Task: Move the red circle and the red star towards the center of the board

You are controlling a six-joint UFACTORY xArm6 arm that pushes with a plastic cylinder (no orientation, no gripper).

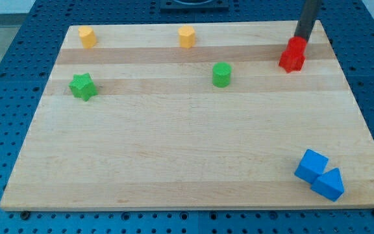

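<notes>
Two red blocks (293, 54) sit pressed together near the view's top right of the wooden board (174, 156); I cannot tell which is the circle and which the star. My tip (300, 38) comes down from the view's top right and rests against the top edge of the red pair. The rod rises dark and straight out of the frame.
A yellow block (87, 36) and another yellow block (186, 36) sit along the top edge. A green star (82, 86) is at the left, a green cylinder (221, 74) near top centre. Two blue blocks (320, 174) touch at the bottom right.
</notes>
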